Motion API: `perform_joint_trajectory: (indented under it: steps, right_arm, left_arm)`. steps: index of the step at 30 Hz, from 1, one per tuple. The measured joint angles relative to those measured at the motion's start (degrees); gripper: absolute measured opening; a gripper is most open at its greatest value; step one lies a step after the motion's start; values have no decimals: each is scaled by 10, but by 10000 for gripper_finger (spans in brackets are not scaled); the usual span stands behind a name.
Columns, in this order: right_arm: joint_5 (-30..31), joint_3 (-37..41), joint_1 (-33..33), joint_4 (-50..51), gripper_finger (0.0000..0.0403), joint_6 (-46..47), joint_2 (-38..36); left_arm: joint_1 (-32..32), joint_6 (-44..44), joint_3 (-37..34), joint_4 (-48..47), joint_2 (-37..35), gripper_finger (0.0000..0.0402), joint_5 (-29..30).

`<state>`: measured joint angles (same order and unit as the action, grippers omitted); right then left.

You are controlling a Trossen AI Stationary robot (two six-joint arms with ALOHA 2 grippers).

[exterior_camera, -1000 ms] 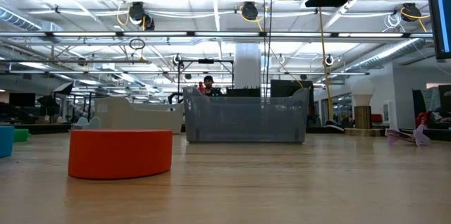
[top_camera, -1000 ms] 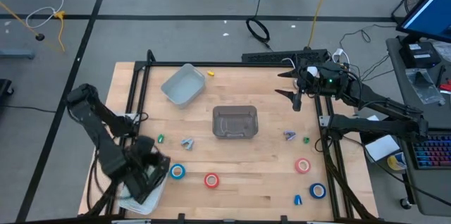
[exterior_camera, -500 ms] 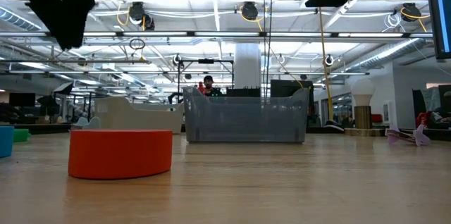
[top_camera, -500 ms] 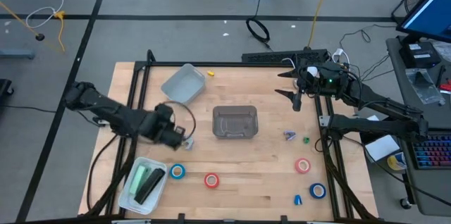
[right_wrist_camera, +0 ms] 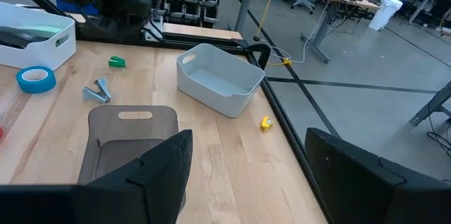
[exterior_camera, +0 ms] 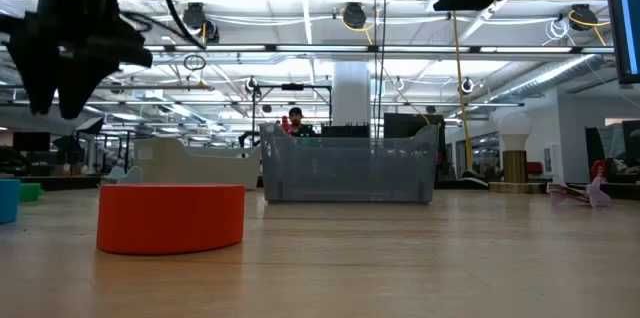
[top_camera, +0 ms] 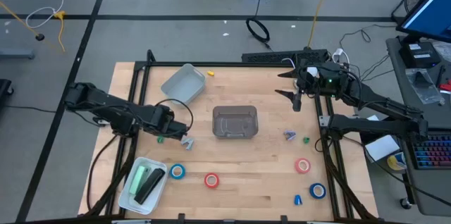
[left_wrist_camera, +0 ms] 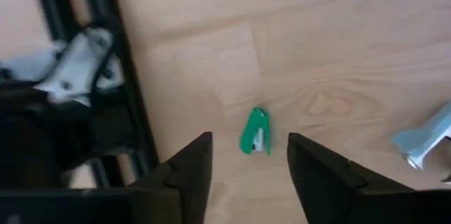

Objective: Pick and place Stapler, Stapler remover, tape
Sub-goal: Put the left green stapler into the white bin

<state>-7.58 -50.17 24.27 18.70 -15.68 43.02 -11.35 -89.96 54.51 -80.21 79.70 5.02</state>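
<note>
The left pincer, fingers apart and empty, has swung away from the white bin with its staplers to hang over a small green stapler lying flat on the table, likely its next pick, while the right pincer waits open farther off.

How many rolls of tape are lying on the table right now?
4. A blue roll beside the white tray, a red roll near the front centre, another red roll toward the right, and a blue roll at the front right. None looks hidden.
</note>
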Motion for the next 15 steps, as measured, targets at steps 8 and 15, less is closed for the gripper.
perform_joint_trajectory:
  steps: [8,15]
  right_arm:
    - [0,0,0,0,267,0,0]
    - [0,0,0,0,267,0,0]
  left_arm:
    - [30,28,-103,122,0,244,-57]
    - [68,65,-154,198,0,266,-94]
